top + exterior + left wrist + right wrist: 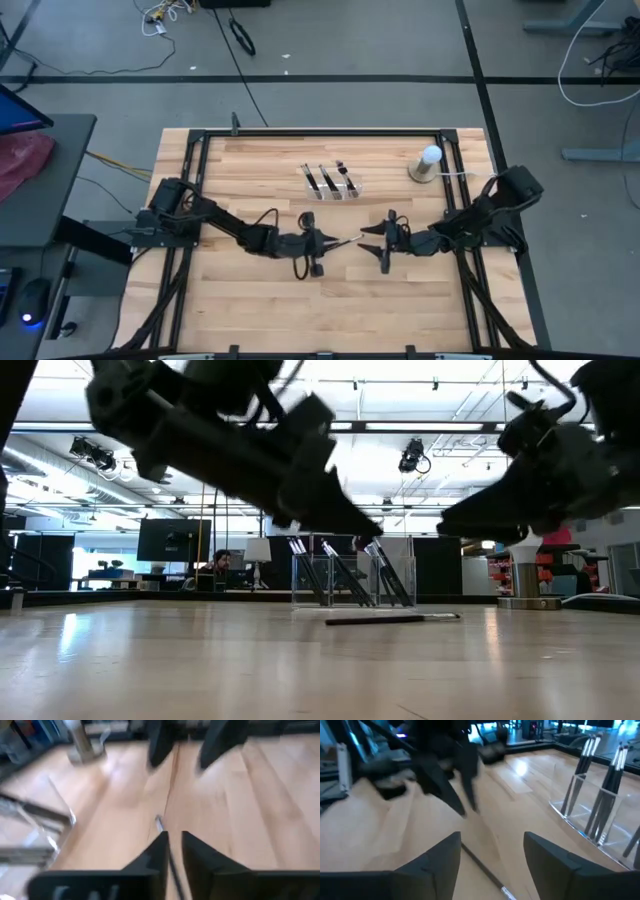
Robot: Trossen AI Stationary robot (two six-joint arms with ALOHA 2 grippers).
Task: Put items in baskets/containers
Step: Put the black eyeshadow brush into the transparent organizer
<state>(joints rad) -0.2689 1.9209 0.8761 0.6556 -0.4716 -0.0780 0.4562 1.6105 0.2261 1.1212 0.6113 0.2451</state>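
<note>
One thin makeup brush (347,242) lies flat on the wooden table (250,300) between my two grippers; the low view shows this brush (390,619) along its whole length. My left gripper (328,242) hovers over one end, fingers a narrow gap apart, with the brush (159,823) running under that gap. My right gripper (368,241) faces it, partly open, above the other end of the brush (482,867). The clear organiser tray (333,185) stands farther back, with several brushes leaning upright in its compartments (350,582).
A white ball on a tan round base (428,163) stands near the table's far right, right of the tray. A black frame rail (320,133) runs along the far edge. Bare wood lies toward the near edge. The room shows beyond the table.
</note>
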